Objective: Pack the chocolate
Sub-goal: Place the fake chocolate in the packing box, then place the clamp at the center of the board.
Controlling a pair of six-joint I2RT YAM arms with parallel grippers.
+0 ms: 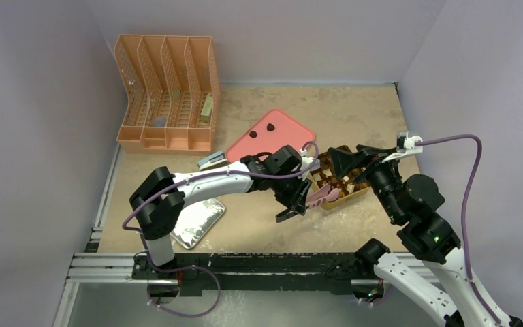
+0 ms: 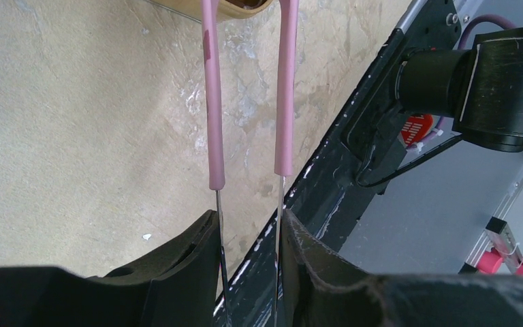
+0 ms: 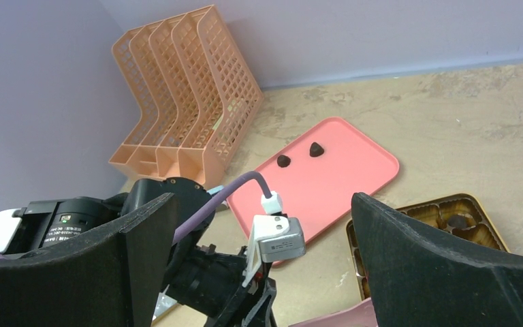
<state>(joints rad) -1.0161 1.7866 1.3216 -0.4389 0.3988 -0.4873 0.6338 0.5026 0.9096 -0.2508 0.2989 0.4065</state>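
L to R on my overhead view: orange mesh file rack [image 1: 167,92] at 10 o'clock of the desk [image 1: 354,116], not part of the job afaict. Crumpled foil tray [image 1: 197,225] lies at 7 o'clock by the L arm base.

L gripper [image 2: 248,228] is clamped on pink-sleeved tongs [image 2: 212,102], its fingers pressing the bare metal legs from outside. The legs stand parted. The tips run out of my wrist view, so I can't tell if they carry anything. Tongs make sense imo: the pieces are too small for those fat fingers. They point toward 3 o'clock, at the near edge of the gold box [image 3: 473,199].

Pink tray [image 3: 354,170] sits just past centre toward 12. Two dark pieces of the chocolate [image 3: 317,149] lie on it, apart from each other, so it looks like the staging spot. At least one more dark piece sits in a box compartment. Part of the box is hidden by the arms.

R gripper [image 3: 262,197] hangs spread wide and empty over the box at 3 o'clock, prob. on standby.

Desk top is beige, mottled stone-look w/ pale scuffs. Pale lilac walls [image 1: 299,34] close three sides, and an alu rail [image 1: 109,262] runs along the near edge.
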